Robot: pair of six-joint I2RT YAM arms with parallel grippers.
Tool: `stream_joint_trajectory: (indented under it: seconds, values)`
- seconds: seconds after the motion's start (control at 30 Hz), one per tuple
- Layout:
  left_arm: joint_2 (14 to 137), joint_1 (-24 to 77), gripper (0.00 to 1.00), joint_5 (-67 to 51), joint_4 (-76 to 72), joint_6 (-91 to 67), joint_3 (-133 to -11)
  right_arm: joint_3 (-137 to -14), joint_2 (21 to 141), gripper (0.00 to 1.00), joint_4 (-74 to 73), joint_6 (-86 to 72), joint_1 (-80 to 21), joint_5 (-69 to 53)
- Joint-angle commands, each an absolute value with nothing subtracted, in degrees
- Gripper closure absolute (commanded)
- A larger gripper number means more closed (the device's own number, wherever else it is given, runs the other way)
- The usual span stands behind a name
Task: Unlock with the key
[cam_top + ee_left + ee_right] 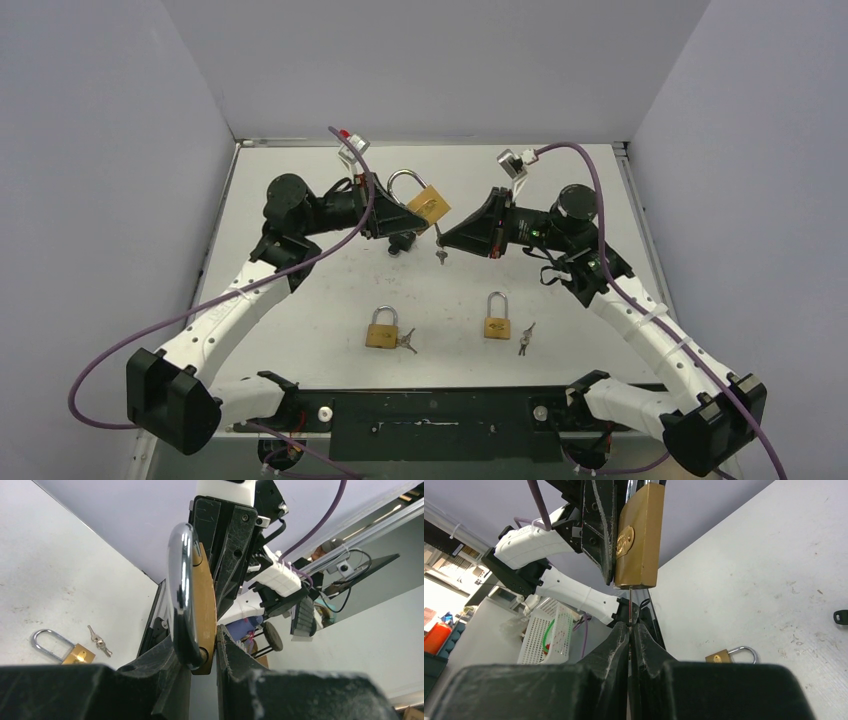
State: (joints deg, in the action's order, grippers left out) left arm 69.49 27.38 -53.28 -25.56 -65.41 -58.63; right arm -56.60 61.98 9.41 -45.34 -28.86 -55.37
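Above the middle of the table my left gripper [412,212] is shut on a brass padlock [427,204], its steel shackle [404,180] pointing to the back. In the left wrist view the lock body [205,605] is pinched between the fingers, with the shackle [180,590] in front. My right gripper [447,237] is shut on a thin key [630,605]. The key's blade goes straight up into the bottom of the padlock [638,540]. A second small key [441,256] dangles under the lock. The two grippers meet nose to nose.
Two more brass padlocks lie on the table nearer the bases, one [381,330] with keys [407,341], the other [497,319] with keys [525,338]. A small black object [400,243] sits under the left gripper. Grey walls enclose the table on three sides.
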Motion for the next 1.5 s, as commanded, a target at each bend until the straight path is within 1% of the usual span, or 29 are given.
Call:
stream_joint_trajectory:
  seconds: [0.0, 0.13, 0.23, 0.4, 0.47, 0.6, 0.73, 0.9, 1.13, 1.37, 1.43, 1.47]
  values:
    - [65.4, 27.8, 1.00, -59.1, -27.0, -58.8, -60.5, -61.8, 62.9, 1.00, 8.5, -42.6, -28.4, -57.5]
    - [64.8, 27.9, 1.00, -63.1, -26.6, -56.8, -60.8, -64.4, 64.5, 1.00, 4.9, -41.2, -27.7, -60.8]
    - [64.3, 27.9, 1.00, -65.2, -22.1, -52.6, -61.6, -66.3, 65.6, 1.00, 1.4, -39.9, -26.4, -62.5]
    - [64.1, 28.0, 1.00, -66.2, -20.2, -51.3, -61.5, -69.8, 67.1, 1.00, -6.0, -35.5, -25.1, -62.9]
    - [64.2, 28.4, 1.00, -66.8, -23.2, -53.3, -60.9, -70.0, 67.4, 1.00, -5.6, -35.3, -25.1, -62.5]
    - [64.5, 28.6, 1.00, -64.9, -24.1, -55.2, -60.9, -69.8, 67.9, 1.00, -3.5, -36.1, -25.6, -60.5]
    - [65.0, 28.4, 1.00, -56.9, -25.4, -59.6, -61.0, -67.4, 66.7, 1.00, 2.0, -38.7, -27.1, -56.4]
    - [66.5, 28.4, 1.00, -55.7, -35.7, -68.5, -59.6, -65.8, 65.5, 1.00, 3.5, -39.8, -27.3, -50.5]
    - [67.3, 28.8, 1.00, -59.6, -35.7, -68.2, -59.9, -66.4, 66.6, 1.00, 3.8, -41.4, -27.3, -49.5]
    - [66.9, 29.1, 1.00, -59.5, -33.6, -65.3, -59.2, -67.2, 68.5, 1.00, 6.1, -45.4, -27.9, -46.2]
    - [66.3, 29.1, 1.00, -61.1, -32.5, -61.9, -59.0, -67.6, 69.4, 1.00, 6.6, -47.4, -27.9, -46.2]
    - [65.8, 29.0, 1.00, -61.3, -29.2, -58.1, -59.3, -67.7, 69.8, 1.00, 7.6, -49.1, -27.8, -47.2]
